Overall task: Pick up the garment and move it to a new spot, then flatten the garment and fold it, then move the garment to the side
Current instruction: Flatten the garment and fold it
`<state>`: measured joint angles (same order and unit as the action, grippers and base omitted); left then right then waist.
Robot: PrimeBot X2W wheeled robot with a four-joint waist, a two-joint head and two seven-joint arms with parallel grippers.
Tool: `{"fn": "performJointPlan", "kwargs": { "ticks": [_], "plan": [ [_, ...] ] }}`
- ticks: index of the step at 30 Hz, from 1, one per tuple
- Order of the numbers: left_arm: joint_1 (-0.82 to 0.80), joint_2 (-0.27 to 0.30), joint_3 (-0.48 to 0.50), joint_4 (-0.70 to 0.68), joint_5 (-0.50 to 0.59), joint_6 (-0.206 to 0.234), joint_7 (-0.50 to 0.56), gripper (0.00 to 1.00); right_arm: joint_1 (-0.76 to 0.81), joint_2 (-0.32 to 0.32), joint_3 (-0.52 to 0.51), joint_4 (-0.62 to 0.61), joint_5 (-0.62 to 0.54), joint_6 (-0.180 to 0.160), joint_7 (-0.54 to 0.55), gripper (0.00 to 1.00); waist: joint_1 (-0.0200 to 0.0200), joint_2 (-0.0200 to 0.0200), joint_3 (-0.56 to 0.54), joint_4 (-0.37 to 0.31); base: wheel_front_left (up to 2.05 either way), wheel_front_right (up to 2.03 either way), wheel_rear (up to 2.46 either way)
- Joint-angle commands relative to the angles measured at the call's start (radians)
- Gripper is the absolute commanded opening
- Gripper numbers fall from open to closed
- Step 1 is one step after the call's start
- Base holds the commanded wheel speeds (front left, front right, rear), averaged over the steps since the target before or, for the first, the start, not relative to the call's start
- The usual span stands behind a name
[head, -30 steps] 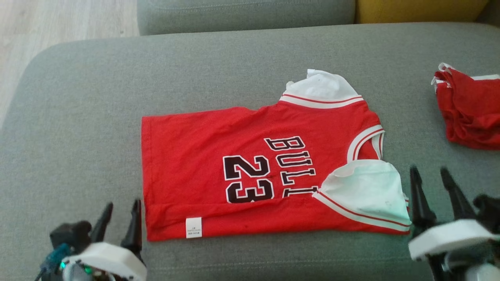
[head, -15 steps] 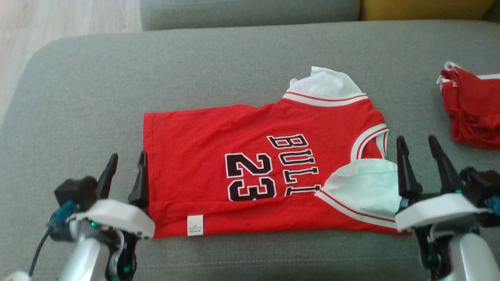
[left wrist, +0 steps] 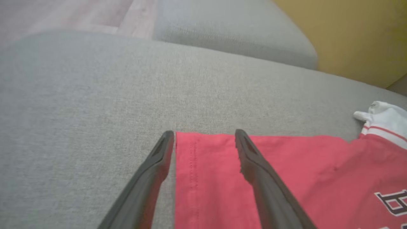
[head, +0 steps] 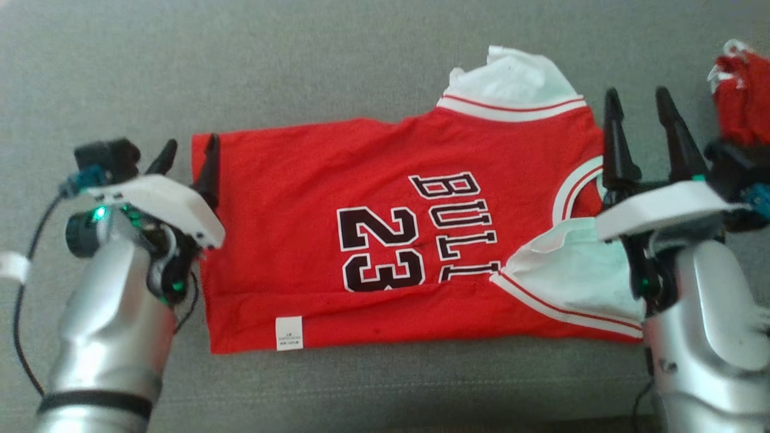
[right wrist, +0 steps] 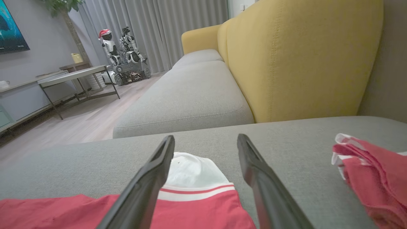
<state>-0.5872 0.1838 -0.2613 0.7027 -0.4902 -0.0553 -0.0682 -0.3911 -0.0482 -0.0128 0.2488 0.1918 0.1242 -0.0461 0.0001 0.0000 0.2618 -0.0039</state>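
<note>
Garment [head: 373, 240] lies flat; right wrist view adds a yellow backrest [right wrist: 302, 57].

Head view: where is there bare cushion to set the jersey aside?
The widest bare cushion lies beyond the jersey, left of its white sleeve. A narrow strip runs along its near edge. It is crowded at right: the right end effector sits between the jersey and a crumpled red garment.

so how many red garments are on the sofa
2. A flat red jersey with white sleeves lies in the middle of the grey fabric cushion; a crumpled red-and-white garment sits far right, partly cut off, maybe hiding more.
</note>
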Motion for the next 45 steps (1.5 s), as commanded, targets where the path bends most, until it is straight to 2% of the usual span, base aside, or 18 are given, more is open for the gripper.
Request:
{"fn": "performJointPlan", "kwargs": {
  "ticks": [1,6,10,11,12,13,18,22,25,26,31,35,41,42,43,44,45],
  "plan": [
    [-0.048,0.028,0.035,-0.010,-0.007,-0.005,0.001,1.00,-0.032,-0.006,0.027,-0.025,-0.005,0.007,-0.013,1.00,-0.0001,0.0000,0.031,-0.008,0.00,0.00,0.00],
    [-0.149,0.036,0.046,0.176,-0.036,-0.029,0.029,1.00,-0.093,-0.005,0.058,0.025,0.004,0.007,-0.036,1.00,-0.0001,0.0000,0.079,-0.027,0.00,0.00,0.00],
    [-0.196,0.033,0.044,0.271,-0.061,-0.054,0.030,1.00,-0.120,-0.005,0.062,0.056,0.012,0.007,-0.052,1.00,-0.0001,0.0000,0.096,-0.034,0.00,0.00,0.00],
    [-0.204,0.032,0.038,0.288,-0.065,-0.059,0.030,0.72,-0.125,-0.005,0.060,0.063,0.015,0.007,-0.055,1.00,-0.0001,0.0000,0.098,-0.034,0.00,0.00,0.00],
    [-0.211,0.030,0.031,0.302,-0.067,-0.063,0.027,0.19,-0.131,-0.007,0.057,0.070,0.018,0.007,-0.056,1.00,-0.0001,0.0000,0.099,-0.035,0.00,0.00,0.00],
    [-0.217,0.028,0.026,0.314,-0.069,-0.066,0.022,0.00,-0.138,-0.010,0.054,0.077,0.020,0.007,-0.057,1.00,-0.0001,0.0000,0.100,-0.034,0.00,0.00,0.00],
    [-0.247,0.018,-0.009,0.355,-0.070,-0.073,-0.013,0.00,-0.199,-0.037,0.041,0.121,0.032,0.007,-0.044,1.00,-0.0001,0.0000,0.105,-0.019,0.00,0.00,0.00],
    [-0.283,-0.012,-0.041,0.370,-0.072,-0.075,-0.043,0.00,-0.291,-0.079,0.049,0.186,0.050,0.007,-0.011,1.00,-0.0001,0.0000,0.118,0.026,0.00,0.00,0.00],
    [-0.309,-0.044,-0.076,0.371,-0.082,-0.075,-0.052,0.00,-0.369,-0.116,0.069,0.274,0.070,0.007,0.036,1.00,-0.0001,0.0000,0.135,0.068,0.00,0.00,0.00],
    [-0.324,-0.062,-0.100,0.368,-0.091,-0.075,-0.061,0.00,-0.419,-0.144,0.089,0.344,0.077,0.007,0.068,1.00,-0.0001,0.0000,0.146,0.097,0.00,0.00,0.00],
    [-0.346,-0.092,-0.158,0.366,-0.124,-0.075,-0.081,0.00,-0.513,-0.194,0.135,0.523,0.080,0.007,0.166,1.00,-0.0001,0.0000,0.163,0.150,0.00,0.00,0.00],
    [-0.358,-0.103,-0.197,0.367,-0.155,-0.075,-0.096,0.00,-0.565,-0.214,0.189,0.627,0.083,0.007,0.238,1.00,-0.0001,0.0000,0.171,0.170,0.00,0.00,0.00],
    [-0.366,-0.103,-0.235,0.375,-0.194,-0.075,-0.112,0.00,-0.590,-0.218,0.251,0.705,0.125,0.007,0.319,1.00,-0.0001,0.0000,0.173,0.175,0.00,0.00,0.00],
    [-0.368,-0.101,-0.241,0.376,-0.201,-0.075,-0.115,0.00,-0.594,-0.220,0.256,0.713,0.135,0.007,0.324,0.84,-0.0001,0.0000,0.174,0.173,0.00,0.00,0.00],
    [-0.369,-0.100,-0.247,0.378,-0.209,-0.075,-0.117,0.00,-0.596,-0.222,0.263,0.719,0.143,0.007,0.325,0.11,-0.0001,0.0000,0.174,0.172,0.00,0.00,0.00],
    [-0.371,-0.098,-0.253,0.378,-0.216,-0.075,-0.120,0.00,-0.598,-0.222,0.267,0.723,0.154,0.007,0.324,0.00,-0.0001,0.0000,0.173,0.171,0.00,0.00,0.00],
    [-0.373,-0.095,-0.258,0.379,-0.223,-0.075,-0.125,0.00,-0.600,-0.223,0.271,0.724,0.164,0.007,0.317,0.00,-0.0001,0.0000,0.172,0.169,0.00,0.00,0.00]
  ]
}}
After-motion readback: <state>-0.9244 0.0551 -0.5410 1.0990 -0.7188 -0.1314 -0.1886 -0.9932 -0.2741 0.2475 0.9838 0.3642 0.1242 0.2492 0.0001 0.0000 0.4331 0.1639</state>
